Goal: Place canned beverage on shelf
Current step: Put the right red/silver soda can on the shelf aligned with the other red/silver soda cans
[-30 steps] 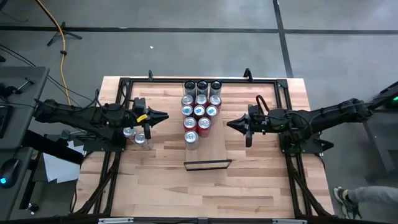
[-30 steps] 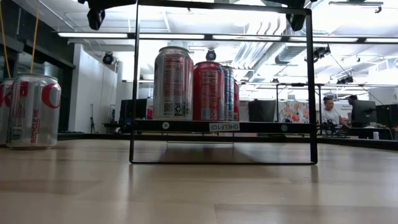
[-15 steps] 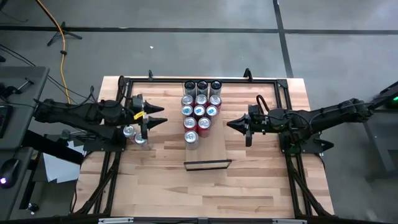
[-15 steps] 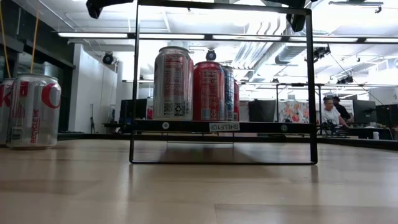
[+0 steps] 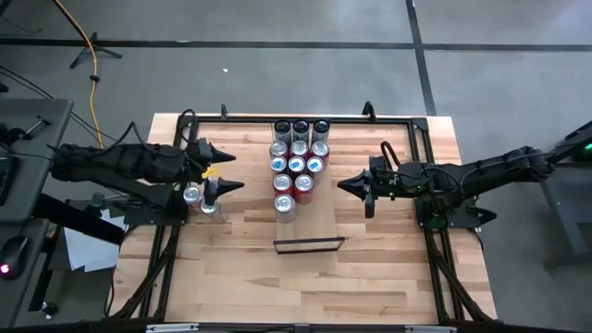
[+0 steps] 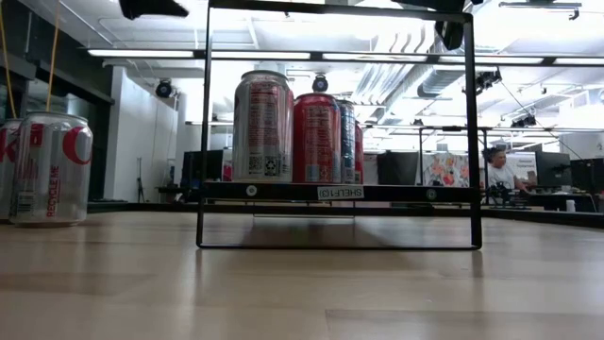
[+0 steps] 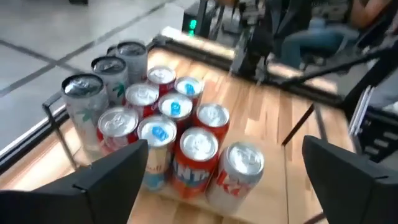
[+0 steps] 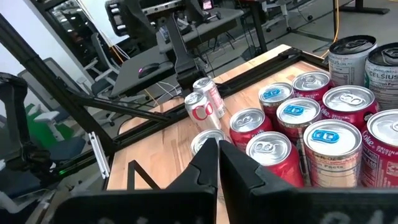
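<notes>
High view: shelf (image 5: 319, 215) lies mid-table, cans clustered (image 5: 296, 165) on its far half, near half bare
Loose cans: two silver cans (image 5: 200, 199) stand on the table, just below the left gripper (image 5: 222, 168)
Left gripper: fingers wide apart, holding nothing, raised above the table
Right gripper (image 5: 344, 185): fingers pressed together, empty, waiting right of the shelf
Handling (judgement): can is stiff but thin-walled, smooth and slippery; fairly heavy if full; dents under a hard squeeze
Grip point (judgement): take it across the middle of the side wall, upright
</notes>
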Robot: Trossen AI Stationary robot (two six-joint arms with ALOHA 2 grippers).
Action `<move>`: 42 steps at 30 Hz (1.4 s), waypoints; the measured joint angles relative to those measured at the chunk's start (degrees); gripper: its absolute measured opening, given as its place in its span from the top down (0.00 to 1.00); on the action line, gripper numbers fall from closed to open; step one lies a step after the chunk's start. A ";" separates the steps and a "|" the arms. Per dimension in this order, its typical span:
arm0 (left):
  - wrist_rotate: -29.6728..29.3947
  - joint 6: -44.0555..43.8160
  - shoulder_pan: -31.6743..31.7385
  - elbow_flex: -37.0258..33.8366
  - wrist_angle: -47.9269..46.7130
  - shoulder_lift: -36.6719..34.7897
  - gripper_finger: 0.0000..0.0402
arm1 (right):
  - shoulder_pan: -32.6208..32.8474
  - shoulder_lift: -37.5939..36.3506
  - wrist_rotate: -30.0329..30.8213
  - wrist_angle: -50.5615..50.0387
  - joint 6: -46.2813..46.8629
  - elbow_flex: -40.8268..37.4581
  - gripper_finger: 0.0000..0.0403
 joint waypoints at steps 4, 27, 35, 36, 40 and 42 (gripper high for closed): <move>2.05 -5.12 0.00 5.51 -13.76 4.51 0.06 | 0.00 0.00 0.00 -0.58 1.29 0.00 1.00; 14.84 -0.74 -0.07 8.47 -50.50 26.64 0.06 | 0.00 0.00 2.23 -3.09 1.33 0.02 1.00; 16.61 6.94 -0.07 1.31 -48.02 25.63 0.06 | 0.00 0.00 2.23 -3.71 1.49 0.02 1.00; 16.33 7.33 -0.07 0.75 -47.25 25.57 0.06 | 0.00 0.00 2.25 -3.77 1.49 0.02 1.00; 15.63 8.62 -0.07 -1.28 -43.79 25.58 0.06 | 0.00 0.00 2.25 -3.79 2.14 0.02 1.00; 15.63 8.70 -0.07 -2.28 -42.66 25.58 0.06 | 0.00 0.00 2.27 -3.79 2.57 0.02 1.00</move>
